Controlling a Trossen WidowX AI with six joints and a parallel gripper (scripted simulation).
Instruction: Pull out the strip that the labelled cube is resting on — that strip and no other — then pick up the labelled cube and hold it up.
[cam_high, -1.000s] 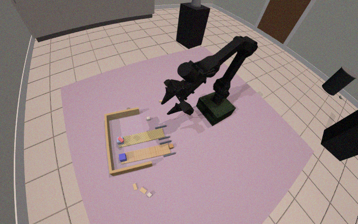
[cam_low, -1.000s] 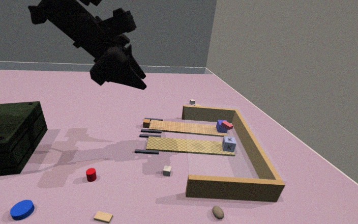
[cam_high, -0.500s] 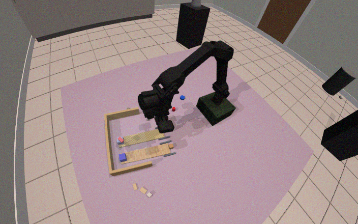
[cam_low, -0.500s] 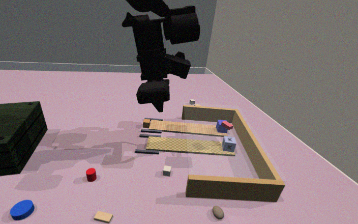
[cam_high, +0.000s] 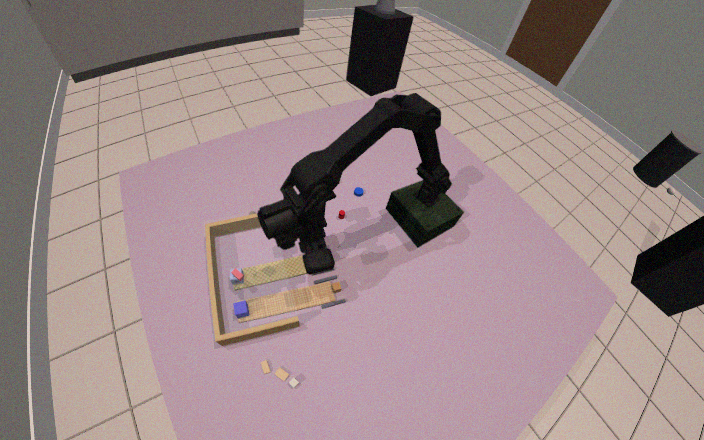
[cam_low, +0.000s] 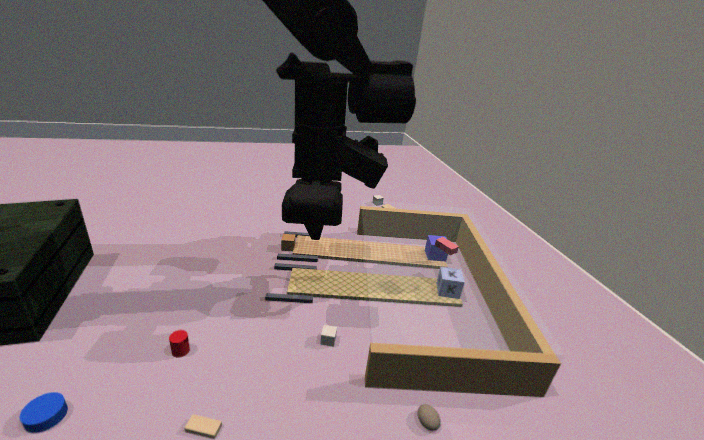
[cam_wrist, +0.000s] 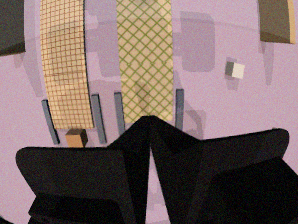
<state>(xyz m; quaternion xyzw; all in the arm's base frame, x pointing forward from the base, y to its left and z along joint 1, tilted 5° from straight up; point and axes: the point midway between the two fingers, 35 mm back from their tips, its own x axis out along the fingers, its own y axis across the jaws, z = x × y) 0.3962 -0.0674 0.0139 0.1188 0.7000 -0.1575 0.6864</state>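
The pale blue cube marked K rests on the far end of the olive-yellow strip, close to the wooden fence. A plain blue cube rests on the tan strip alongside, which has a small tab at its open end. A small red block shows close by the cubes. My gripper points down at the open end of the olive-yellow strip, fingers shut with nothing seen between them. That strip's end is hidden under it.
A U-shaped wooden fence surrounds the cubes' end. Short dark bars flank the strips' open ends. A red cylinder, a blue disc, a small white cube and the arm's base lie nearby.
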